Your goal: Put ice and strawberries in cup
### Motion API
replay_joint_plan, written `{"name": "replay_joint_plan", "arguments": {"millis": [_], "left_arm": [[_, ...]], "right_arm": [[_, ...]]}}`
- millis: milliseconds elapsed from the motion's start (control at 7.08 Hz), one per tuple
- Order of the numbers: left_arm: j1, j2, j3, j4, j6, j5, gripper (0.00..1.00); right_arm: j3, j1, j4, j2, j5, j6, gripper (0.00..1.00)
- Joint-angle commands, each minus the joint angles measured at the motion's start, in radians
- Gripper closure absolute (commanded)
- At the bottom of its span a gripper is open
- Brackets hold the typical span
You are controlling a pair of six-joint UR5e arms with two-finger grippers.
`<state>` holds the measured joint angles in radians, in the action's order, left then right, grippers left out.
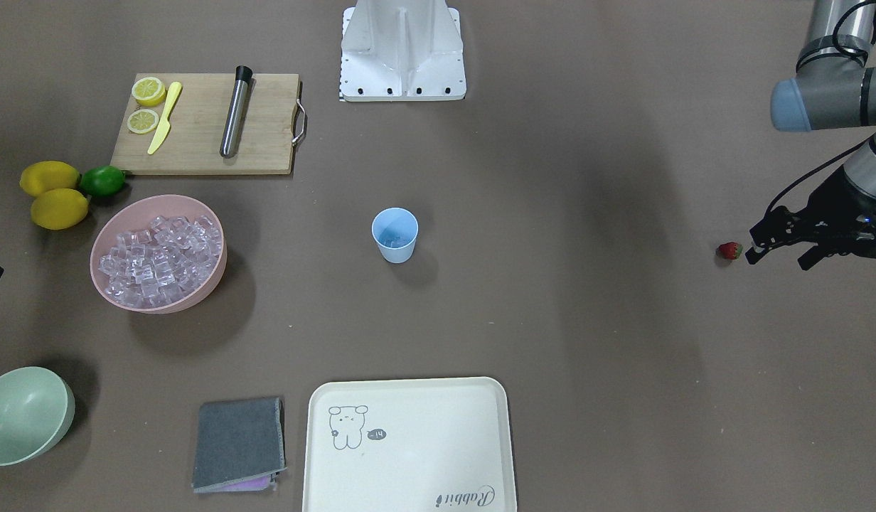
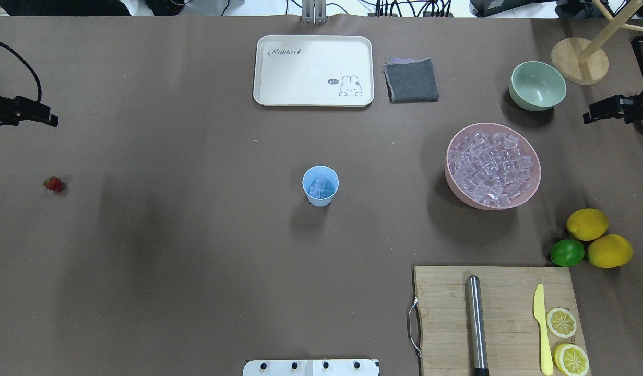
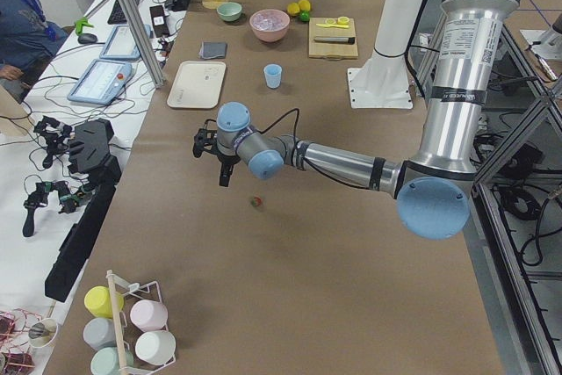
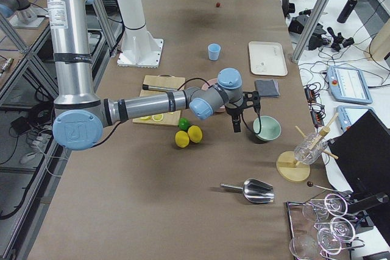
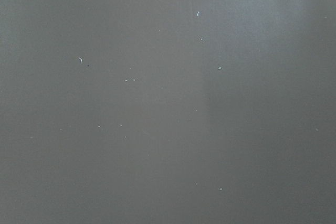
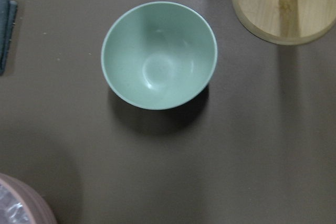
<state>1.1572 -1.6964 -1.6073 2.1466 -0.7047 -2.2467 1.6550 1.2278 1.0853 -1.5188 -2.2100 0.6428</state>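
Observation:
The light blue cup (image 2: 320,186) stands upright mid-table, and a few clear ice cubes (image 2: 318,188) lie inside it. More ice (image 2: 491,164) fills the pink bowl (image 2: 450,156) on the robot's right side. One small red strawberry (image 1: 729,250) lies on the table near the left end. My left gripper (image 1: 777,260) hangs just beside the strawberry, open, with nothing between its fingers. My right gripper (image 2: 608,110) hovers at the table's right edge over the pale green bowl (image 6: 159,55). It looks open and empty.
A cream tray (image 2: 313,70) and a grey cloth (image 2: 411,80) lie at the far edge. Near the robot's base, a wooden board (image 2: 501,318) holds a metal rod, a yellow knife and lemon slices. Two lemons and a lime (image 2: 567,252) sit beside it. A wooden stand (image 2: 580,60) is at the far right corner.

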Motion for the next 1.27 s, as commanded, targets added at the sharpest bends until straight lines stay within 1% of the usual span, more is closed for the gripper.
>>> {"name": "replay_joint_plan", "arguments": {"millis": [0, 141, 424, 707, 1130], "left_arm": [[-0.001, -0.002, -0.002, -0.001, 0.001, 0.001, 0.02], [-0.001, -0.003, -0.002, -0.001, 0.002, 0.002, 0.02], [-0.001, -0.003, -0.008, -0.001, 0.002, 0.002, 0.02], [-0.001, -0.003, -0.009, -0.001, 0.002, 0.002, 0.02], [-0.005, -0.003, 0.003, -0.001, 0.004, 0.002, 0.02]], "right_arm": [[-0.02, 0.062, 0.039, -0.015, -0.025, -0.008, 0.0], [-0.02, 0.094, 0.065, -0.012, -0.043, -0.021, 0.0], [-0.012, 0.174, 0.177, 0.008, -0.12, -0.125, 0.0], [-0.008, 0.205, 0.206, 0.005, -0.141, -0.141, 0.0], [-0.007, 0.216, 0.214, -0.004, -0.14, -0.149, 0.0]]}}
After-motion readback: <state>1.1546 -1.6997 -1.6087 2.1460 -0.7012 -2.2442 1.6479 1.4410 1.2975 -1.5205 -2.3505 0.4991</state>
